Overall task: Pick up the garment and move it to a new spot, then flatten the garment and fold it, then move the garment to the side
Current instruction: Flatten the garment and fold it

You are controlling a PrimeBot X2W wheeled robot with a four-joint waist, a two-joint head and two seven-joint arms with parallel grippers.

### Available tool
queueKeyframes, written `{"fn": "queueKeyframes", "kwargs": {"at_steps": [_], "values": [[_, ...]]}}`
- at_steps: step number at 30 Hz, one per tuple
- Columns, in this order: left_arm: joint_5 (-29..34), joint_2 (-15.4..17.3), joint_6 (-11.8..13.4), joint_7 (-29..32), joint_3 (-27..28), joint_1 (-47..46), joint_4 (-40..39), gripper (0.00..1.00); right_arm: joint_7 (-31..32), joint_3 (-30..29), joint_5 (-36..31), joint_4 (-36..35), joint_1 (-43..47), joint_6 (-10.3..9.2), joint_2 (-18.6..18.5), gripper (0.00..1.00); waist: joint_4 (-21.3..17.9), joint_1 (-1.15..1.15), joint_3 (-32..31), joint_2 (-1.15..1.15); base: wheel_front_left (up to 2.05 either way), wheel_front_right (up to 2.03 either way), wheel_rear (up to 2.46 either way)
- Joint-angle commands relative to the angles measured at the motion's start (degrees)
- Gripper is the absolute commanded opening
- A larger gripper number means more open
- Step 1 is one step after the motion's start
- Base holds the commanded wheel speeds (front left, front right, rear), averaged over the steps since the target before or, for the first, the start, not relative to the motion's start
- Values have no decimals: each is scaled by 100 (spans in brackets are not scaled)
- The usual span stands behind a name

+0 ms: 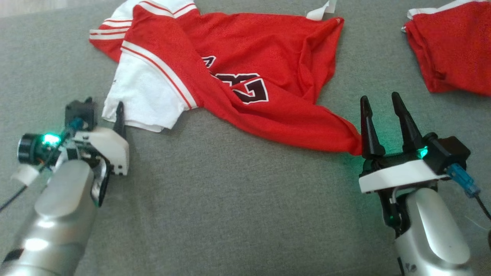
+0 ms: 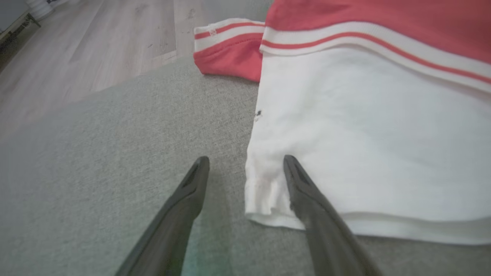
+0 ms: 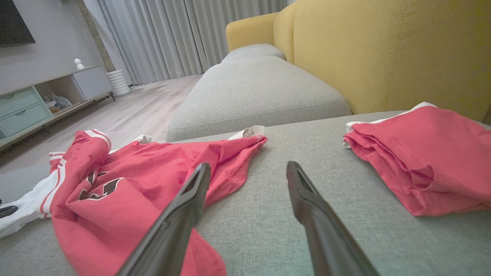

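Observation:
The garment [image 1: 249,50] is a red jersey with white striped sleeves and dark lettering, lying crumpled on the grey sofa cushion [image 1: 230,199]. My left gripper [image 1: 119,115] is at the lower corner of its white sleeve [image 2: 364,134]. In the left wrist view the left gripper [image 2: 245,161] is open, with the sleeve's edge between the fingers and one finger over the white cloth. My right gripper [image 1: 383,111] stands open just right of the jersey's red bottom corner. In the right wrist view the garment [image 3: 134,172] lies left of the right gripper [image 3: 247,165], partly under its left finger.
A second red garment [image 1: 452,46], folded, lies at the far right of the cushion [image 3: 422,161]. The yellow sofa back [image 3: 383,50] rises behind it, and another grey cushion [image 3: 257,88] lies beyond. Wooden floor [image 2: 96,50] and a low cabinet [image 3: 46,99] are past the cushion's edge.

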Motion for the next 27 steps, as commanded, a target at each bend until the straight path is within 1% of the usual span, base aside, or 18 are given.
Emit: {"fn": "queueKeyframes", "kwargs": {"at_steps": [1,4,5,6,9,14,19,24,27], "values": [[-33,236,0,122,155,-186,43,100,-62,109,26,-195,-124,-4,-6,100,-27,0,23,0,0,0,0],[-123,203,-64,228,167,-223,221,100,-62,97,30,-180,-124,-4,-6,100,-32,0,11,0,0,0,0],[-149,193,-93,243,166,-222,266,49,-62,91,31,-171,-125,-4,-6,100,-25,0,-3,0,0,0,0],[-182,179,-124,228,174,-219,298,0,-62,83,30,-162,-124,-4,-6,100,-12,0,-21,0,0,0,0],[-251,148,-208,85,188,-203,350,0,-62,47,7,-137,-111,-4,-6,100,56,0,-87,0,0,0,0],[-342,83,-292,-349,221,-88,279,0,-62,-26,-59,-75,-57,-4,-6,100,228,0,-271,0,0,0,0],[-454,43,-346,-666,239,281,72,0,-62,-120,-121,-6,54,-4,-6,100,509,0,-581,0,0,0,0],[-501,116,-377,-682,158,814,-329,0,-62,-206,-189,116,203,-4,-6,100,874,0,-929,0,0,0,0],[-519,252,-394,-517,81,1212,-685,0,-62,-195,-193,192,259,-4,-6,100,1053,0,-1099,0,0,0,0]]}}
